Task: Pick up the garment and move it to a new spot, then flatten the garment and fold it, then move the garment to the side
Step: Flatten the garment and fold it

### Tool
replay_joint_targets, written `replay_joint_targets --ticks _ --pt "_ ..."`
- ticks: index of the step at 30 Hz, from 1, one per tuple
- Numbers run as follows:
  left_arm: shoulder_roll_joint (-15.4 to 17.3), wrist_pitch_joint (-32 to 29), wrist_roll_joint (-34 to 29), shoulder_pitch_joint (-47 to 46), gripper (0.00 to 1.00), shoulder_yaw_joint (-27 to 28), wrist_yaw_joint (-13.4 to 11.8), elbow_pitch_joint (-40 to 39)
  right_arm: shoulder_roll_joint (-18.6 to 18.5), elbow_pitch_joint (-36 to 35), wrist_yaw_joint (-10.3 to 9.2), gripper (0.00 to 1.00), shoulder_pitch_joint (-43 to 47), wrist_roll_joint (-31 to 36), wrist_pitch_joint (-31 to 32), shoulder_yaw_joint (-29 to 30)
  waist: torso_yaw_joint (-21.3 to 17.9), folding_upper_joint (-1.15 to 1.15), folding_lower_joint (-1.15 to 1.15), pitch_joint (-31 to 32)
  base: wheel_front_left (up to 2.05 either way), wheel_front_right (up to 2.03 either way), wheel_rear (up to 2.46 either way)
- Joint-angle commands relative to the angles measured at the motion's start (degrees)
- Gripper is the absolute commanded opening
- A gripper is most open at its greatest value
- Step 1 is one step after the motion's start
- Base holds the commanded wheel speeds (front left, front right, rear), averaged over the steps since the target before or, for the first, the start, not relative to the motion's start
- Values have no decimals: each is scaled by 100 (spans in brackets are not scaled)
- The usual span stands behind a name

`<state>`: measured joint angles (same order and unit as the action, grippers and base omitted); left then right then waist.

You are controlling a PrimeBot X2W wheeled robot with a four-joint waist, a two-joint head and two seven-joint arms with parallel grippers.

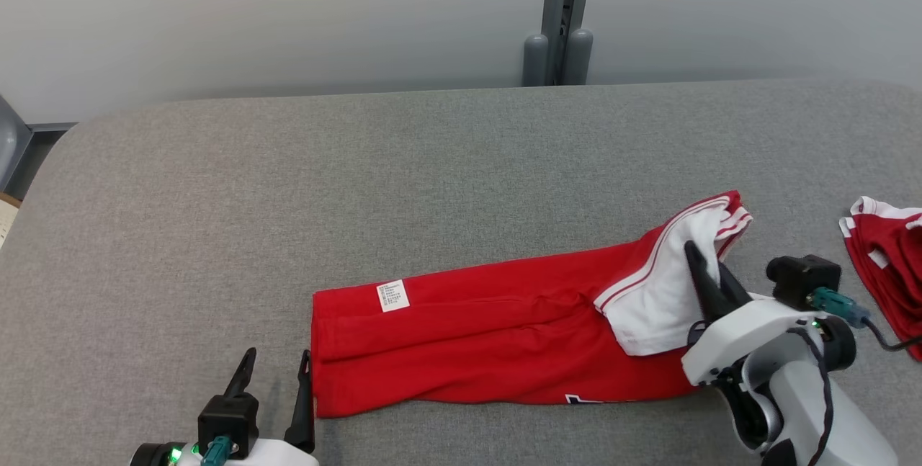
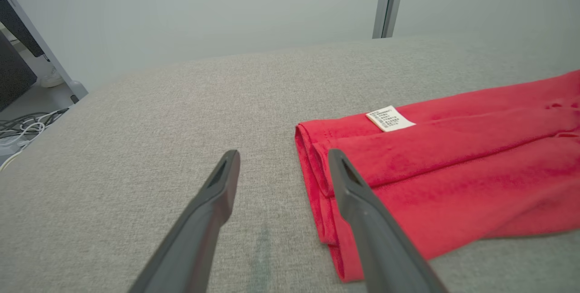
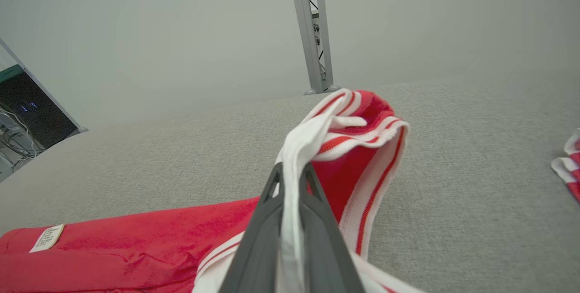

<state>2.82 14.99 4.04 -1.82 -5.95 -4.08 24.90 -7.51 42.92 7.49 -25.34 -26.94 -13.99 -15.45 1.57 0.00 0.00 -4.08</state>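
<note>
Nearest, at lower left: left pincer (image 1: 278,354), fingers spread wide, holding nothing, low over the table (image 1: 216,199) just beside the garment (image 1: 490,336)'s folded left end. Further right: right pincer (image 1: 704,257), clamped tight on the white sleeve (image 1: 652,300), that end held raised off the table. Rest of the red cloth flat in a long band across the near middle, label (image 1: 393,296) up.

Likely to go wrong:
- Only a thin pinch of white cloth between the right fingers, so could slip out on a quick pull.
- Could drag the whole band along instead of folding it, with nothing pinning the left end.
- Might undo the lengthwise folds if swung too low across them.
- Left finger close enough to the hem to snag it on closing or sweeping right.

Room:
- Near edge out of sight below the garment, so cannot tell how much table lies there.
- Close on the right, a second garment (image 1: 886,257), red too, near the right arm. Risks being caught by an outward swing.
- Wide bare grey beyond and to the left, up to the rounded far edge.
- Behind that, wall (image 1: 288,12) and a grey post (image 1: 562,19), well clear.
</note>
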Motion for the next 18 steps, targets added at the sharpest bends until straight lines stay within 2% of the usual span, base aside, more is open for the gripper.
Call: replay_joint_targets --ticks 1,9,18 --pt "23 24 23 -3 100 -26 0 -1 25 -144 0 0 125 -96 83 -122 12 0 0 16 0 0 0" --pt "22 25 85 -9 100 -280 31 47 110 -900 0 0 369 -380 587 -965 246 0 0 26 0 0 0" --pt "24 25 94 -71 100 -518 60 128 255 -987 0 0 237 -496 815 -1645 825 0 0 -11 0 0 0"
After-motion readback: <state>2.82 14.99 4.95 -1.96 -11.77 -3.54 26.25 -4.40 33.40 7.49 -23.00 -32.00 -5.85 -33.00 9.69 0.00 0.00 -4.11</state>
